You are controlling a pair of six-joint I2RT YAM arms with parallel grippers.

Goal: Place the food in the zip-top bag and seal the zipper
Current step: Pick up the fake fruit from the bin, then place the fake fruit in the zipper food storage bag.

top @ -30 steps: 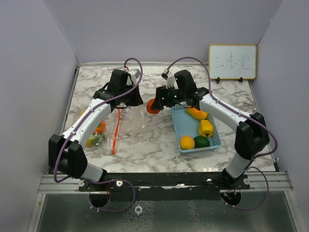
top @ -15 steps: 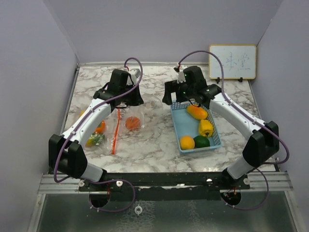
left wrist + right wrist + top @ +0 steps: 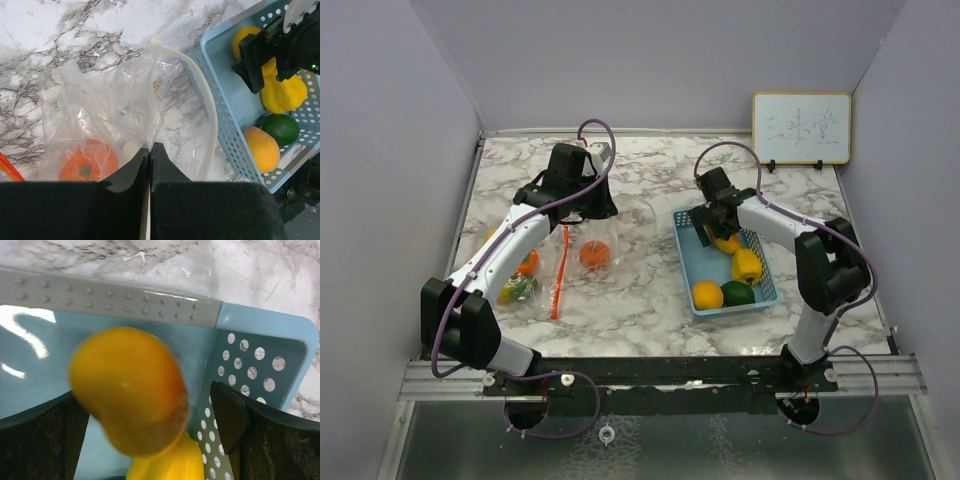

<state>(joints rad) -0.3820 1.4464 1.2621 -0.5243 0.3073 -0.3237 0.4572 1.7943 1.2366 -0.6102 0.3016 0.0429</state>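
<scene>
A marble-patterned bench (image 3: 650, 300) is seen from above, with two robot arms reaching forward from its near edge.

The left gripper (image 3: 150, 150) is closed, pinching the upper edge of a clear zip-top bag (image 3: 115, 105) and holding its mouth open towards the right. The bag sits left of centre on the bench. One round orange-red fruit (image 3: 595, 255) lies inside it. A red strip (image 3: 558, 275) runs along the bench just left of the bag. Further left, partly hidden under the left arm, are an orange piece (image 3: 528, 263) and a green piece (image 3: 519, 288). It is unclear whether these two sit inside the bag.

A light blue perforated basket (image 3: 686, 268) stands to the right of the bag, close to its open mouth. The right gripper (image 3: 713, 228) is lowered into the far end of the basket. Its jaws are open, one on each side of an orange-yellow fruit (image 3: 127, 405), and are not yet closed on it. A yellow pepper (image 3: 747, 265) lies just below that fruit. An orange (image 3: 707, 294) and a dark green fruit (image 3: 739, 293) rest side by side at the near end of the basket.

A small whiteboard (image 3: 801, 128) stands at the far right corner.
</scene>
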